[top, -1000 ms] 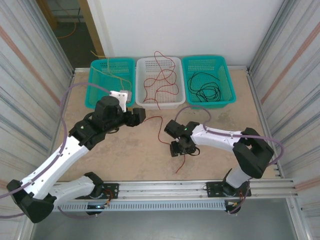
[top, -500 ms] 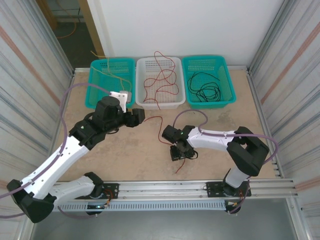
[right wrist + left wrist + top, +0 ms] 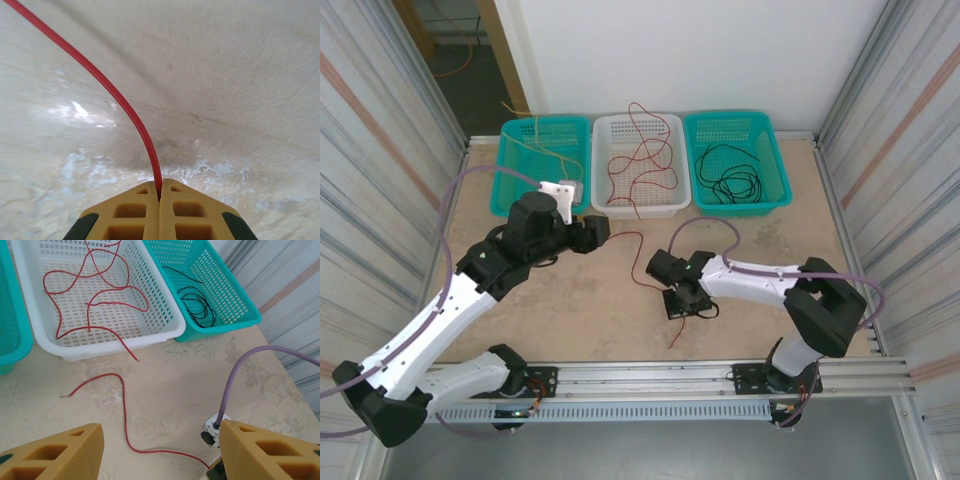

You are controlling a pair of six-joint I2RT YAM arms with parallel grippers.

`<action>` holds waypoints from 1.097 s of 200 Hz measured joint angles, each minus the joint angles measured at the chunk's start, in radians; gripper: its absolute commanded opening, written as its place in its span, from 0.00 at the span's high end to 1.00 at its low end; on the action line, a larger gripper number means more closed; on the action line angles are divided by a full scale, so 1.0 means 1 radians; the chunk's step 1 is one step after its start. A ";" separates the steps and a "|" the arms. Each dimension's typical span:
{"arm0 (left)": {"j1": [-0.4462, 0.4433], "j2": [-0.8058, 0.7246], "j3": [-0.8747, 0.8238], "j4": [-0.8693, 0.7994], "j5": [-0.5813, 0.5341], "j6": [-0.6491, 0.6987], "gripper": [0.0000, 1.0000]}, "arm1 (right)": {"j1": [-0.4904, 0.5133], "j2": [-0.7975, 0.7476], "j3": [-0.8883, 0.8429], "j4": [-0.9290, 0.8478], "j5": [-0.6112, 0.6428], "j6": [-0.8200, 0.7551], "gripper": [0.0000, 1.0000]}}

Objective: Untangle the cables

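Note:
A loose red cable (image 3: 641,262) snakes across the table between the two arms, its tail running toward the front edge. My right gripper (image 3: 682,303) is down on the table, shut on this red cable (image 3: 117,97), which rises out from between the closed yellow fingertips (image 3: 140,200). My left gripper (image 3: 160,450) hovers open above the same red cable (image 3: 123,407), with nothing between its fingers. In the top view the left gripper (image 3: 600,230) is near the cable's far end. Another red cable (image 3: 638,160) lies in the white basket, a black cable (image 3: 730,175) and a yellow cable (image 3: 555,150) in the teal ones.
Three baskets line the back edge: left teal basket (image 3: 510,175), white basket (image 3: 603,125) and right teal basket (image 3: 775,150). A red strand hangs over the white basket's front rim (image 3: 127,347). The right arm's lilac hose (image 3: 235,375) arches over the table. Corrugated walls close both sides.
The right wrist shifted slightly left, then back right, staying low on the table at the red cable. The left arm has barely moved.

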State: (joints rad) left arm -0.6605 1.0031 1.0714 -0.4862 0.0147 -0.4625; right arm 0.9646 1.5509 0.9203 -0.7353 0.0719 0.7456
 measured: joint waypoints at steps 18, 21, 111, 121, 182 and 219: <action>0.000 0.000 0.000 0.011 0.014 -0.007 0.31 | 0.021 -0.071 0.039 -0.003 0.028 -0.019 1.00; 0.000 0.000 0.000 0.012 0.016 -0.006 0.30 | 0.026 -0.088 0.048 -0.003 0.035 -0.024 1.00; 0.000 0.004 0.000 0.099 0.108 -0.076 0.28 | 0.053 -0.359 0.209 0.105 0.151 -0.126 1.00; 0.000 0.004 0.003 0.105 0.117 -0.085 0.28 | 0.053 -0.359 0.209 0.124 0.162 -0.130 1.00; -0.001 0.036 0.015 0.130 0.156 -0.131 0.27 | 0.053 -0.352 0.256 0.224 0.193 -0.180 1.00; -0.001 0.037 0.005 0.154 0.177 -0.176 0.17 | 0.053 -0.354 0.298 0.281 0.189 -0.209 1.00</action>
State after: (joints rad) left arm -0.6613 1.0397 1.0763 -0.3317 0.1913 -0.6388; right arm 1.0172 1.1969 1.2182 -0.4541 0.2611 0.5369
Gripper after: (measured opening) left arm 0.795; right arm 0.062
